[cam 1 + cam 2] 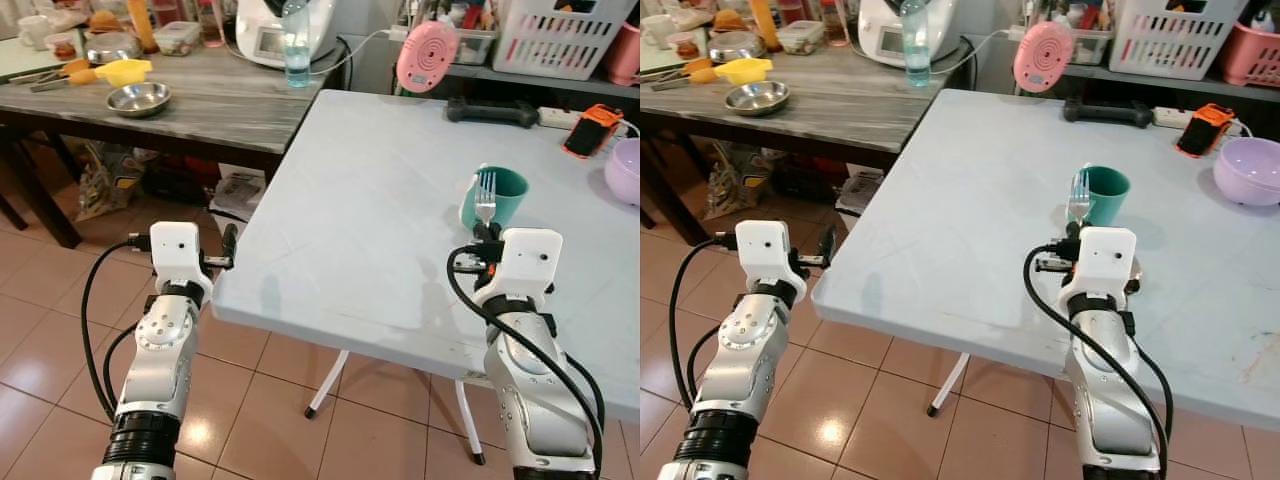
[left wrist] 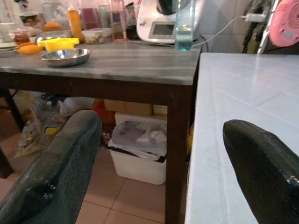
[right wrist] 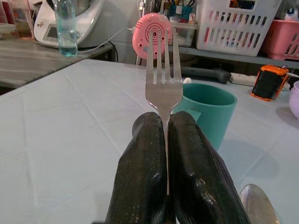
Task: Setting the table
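Our right gripper (image 3: pixel 164 140) is pressed together on the handle of a metal fork (image 3: pixel 163 84). The fork stands upright with its tines rising straight out from between the two black fingers (image 3: pixel 140 177). From the head cameras we see the fork (image 1: pixel 486 198) held above the pale blue-white table (image 1: pixel 360 200). Just beyond its tines stands a teal mug (image 1: pixel 497 195).

The right wrist camera adds detail the head views hide. The rounded bowl of a spoon (image 3: pixel 257 205) lies on the table just beside the gripper's fingers. It also brings closer what lies well beyond the tines: a pink round speaker (image 3: pixel 152 30), a white basket (image 3: pixel 236 23) and an orange device (image 3: pixel 266 81).

Our left gripper (image 2: pixel 163 163) has its jaws wide apart and holds nothing. It hovers at the table's near corner, one finger (image 2: pixel 261 168) over the table edge and the other off it above the tiled floor (image 1: pixel 50 350). Past it the left wrist camera shows a dark wooden table (image 2: pixel 117 60) carrying a steel bowl (image 2: pixel 65 57), a yellow dish (image 2: pixel 58 43) and a clear bottle (image 2: pixel 184 23).
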You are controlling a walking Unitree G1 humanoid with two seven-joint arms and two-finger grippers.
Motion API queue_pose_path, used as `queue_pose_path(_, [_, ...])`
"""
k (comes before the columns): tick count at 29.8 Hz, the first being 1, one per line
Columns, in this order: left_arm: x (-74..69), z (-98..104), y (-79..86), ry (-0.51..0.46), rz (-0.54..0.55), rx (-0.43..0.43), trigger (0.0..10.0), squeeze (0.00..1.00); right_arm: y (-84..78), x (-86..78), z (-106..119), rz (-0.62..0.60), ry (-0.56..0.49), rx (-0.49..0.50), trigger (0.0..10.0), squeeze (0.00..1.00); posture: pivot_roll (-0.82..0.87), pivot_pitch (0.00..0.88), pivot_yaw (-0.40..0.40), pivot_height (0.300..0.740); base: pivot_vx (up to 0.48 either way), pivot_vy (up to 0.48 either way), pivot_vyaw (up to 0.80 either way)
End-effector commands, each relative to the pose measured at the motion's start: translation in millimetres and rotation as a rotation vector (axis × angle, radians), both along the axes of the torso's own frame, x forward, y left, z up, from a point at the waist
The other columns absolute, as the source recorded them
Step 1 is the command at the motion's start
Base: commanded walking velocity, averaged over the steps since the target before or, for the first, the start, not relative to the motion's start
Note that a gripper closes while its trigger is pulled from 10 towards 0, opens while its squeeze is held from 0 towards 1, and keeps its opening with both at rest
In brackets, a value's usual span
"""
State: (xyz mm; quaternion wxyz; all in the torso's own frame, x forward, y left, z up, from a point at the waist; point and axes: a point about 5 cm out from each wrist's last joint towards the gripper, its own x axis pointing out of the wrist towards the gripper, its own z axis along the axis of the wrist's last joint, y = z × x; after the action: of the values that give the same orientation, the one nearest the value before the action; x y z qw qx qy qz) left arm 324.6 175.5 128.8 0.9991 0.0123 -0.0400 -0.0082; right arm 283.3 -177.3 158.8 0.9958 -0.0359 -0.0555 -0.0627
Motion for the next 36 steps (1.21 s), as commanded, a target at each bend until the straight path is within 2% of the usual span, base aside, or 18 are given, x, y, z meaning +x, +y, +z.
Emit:
queue_pose_path(1, [1.4, -0.5, 2.3, 0.012, 0.004, -0.008, 10.0, 0.00, 0.8, 0.8, 1.3, 0.000, -0.008, 0.002, 10.0, 0.00, -0.09, 0.028, 0.018, 0.740, 0.000, 0.337, 0.00])
queue_pose_path(36, [8.3, -2.7, -6.0, 0.025, -0.037, -0.001, 10.0, 0.00, 0.7, -0.3, 1.8, -0.015, -0.017, -0.004, 10.0, 0.00, -0.11, 0.023, 0.026, 0.740, 0.000, 0.381, 0.00])
